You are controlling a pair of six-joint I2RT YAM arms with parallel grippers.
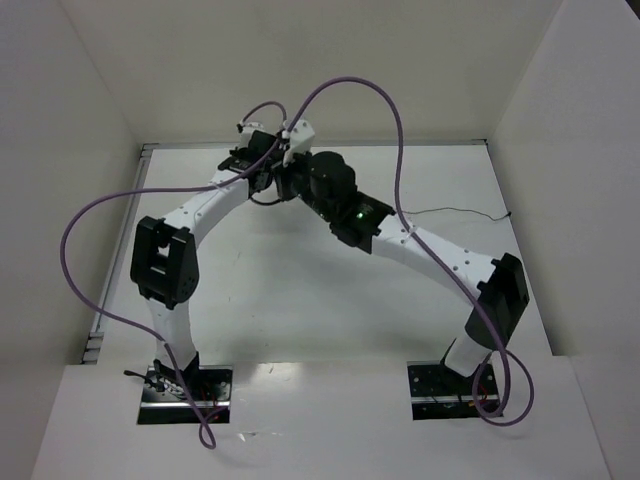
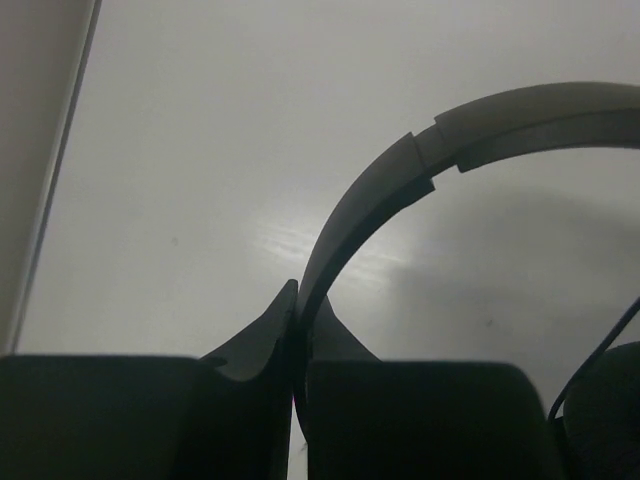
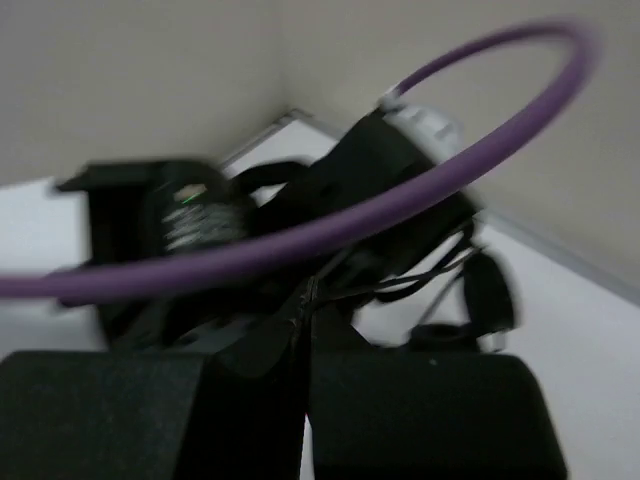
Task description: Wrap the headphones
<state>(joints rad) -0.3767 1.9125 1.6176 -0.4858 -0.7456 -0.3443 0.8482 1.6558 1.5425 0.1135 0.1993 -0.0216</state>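
Observation:
The headphones are held between both grippers at the far middle of the table. My left gripper (image 2: 298, 310) is shut on the thin curved headband (image 2: 400, 180), which arches up and to the right; an earcup (image 2: 612, 405) and a strand of cord (image 2: 600, 350) show at the lower right. My right gripper (image 3: 310, 300) is shut on the thin black cord (image 3: 420, 280), close to the left gripper's body (image 3: 370, 180); an earcup (image 3: 490, 290) hangs to the right. From above, the left gripper (image 1: 262, 168) and right gripper (image 1: 298, 180) nearly touch. The cord's free length (image 1: 460, 211) trails right along the table.
Thick purple robot cables (image 1: 385, 110) loop above both arms, and one (image 3: 400, 200) crosses right in front of the right wrist camera. White walls enclose the table on the left, back and right. The back wall's metal edge (image 1: 200, 146) is near the grippers.

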